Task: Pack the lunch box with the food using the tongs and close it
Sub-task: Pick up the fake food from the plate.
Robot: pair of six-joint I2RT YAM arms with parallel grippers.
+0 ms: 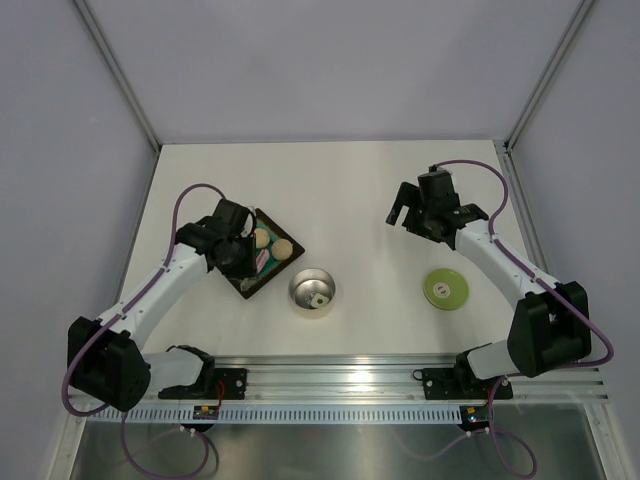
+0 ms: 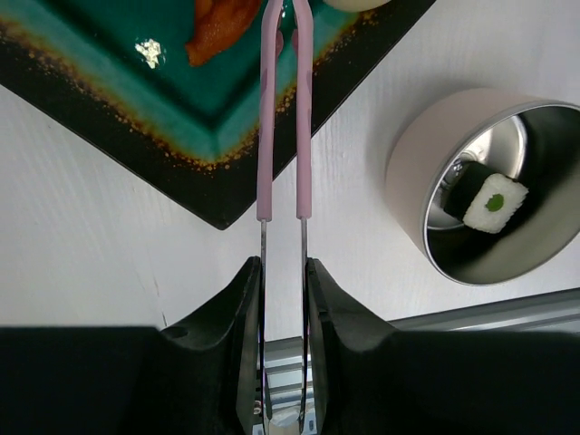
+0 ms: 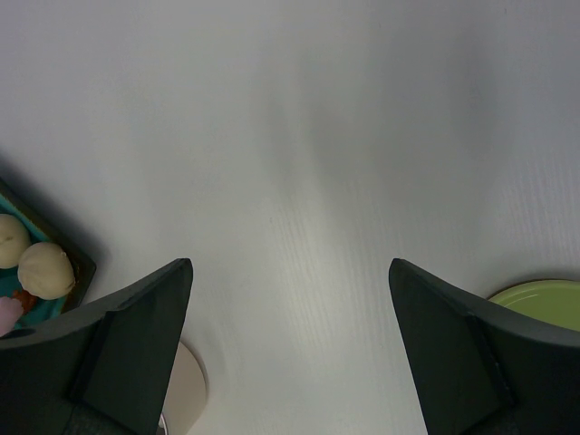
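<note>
My left gripper point(image 2: 283, 267) is shut on the pale-pink tongs point(image 2: 265, 118), squeezing their two arms nearly parallel. The tongs reach over the dark tray point(image 2: 181, 100) toward a red-orange food bit point(image 2: 222, 23); their tips run off the frame's top. The steel lunch box point(image 2: 426, 172) stands to the right with one white cube with a green mark point(image 2: 495, 203) inside. From above, the lunch box point(image 1: 312, 291) sits at centre front and beige balls point(image 1: 283, 248) lie in the tray point(image 1: 247, 284). The lime-green lid point(image 1: 445, 289) lies at the right. My right gripper point(image 1: 400, 215) hovers open and empty, behind the lid.
The right wrist view shows bare white table under the open right gripper point(image 3: 290, 263), the lid's edge point(image 3: 544, 304) at lower right and the tray corner with beige balls point(image 3: 45, 267) at left. A metal rail point(image 1: 330, 380) runs along the near table edge.
</note>
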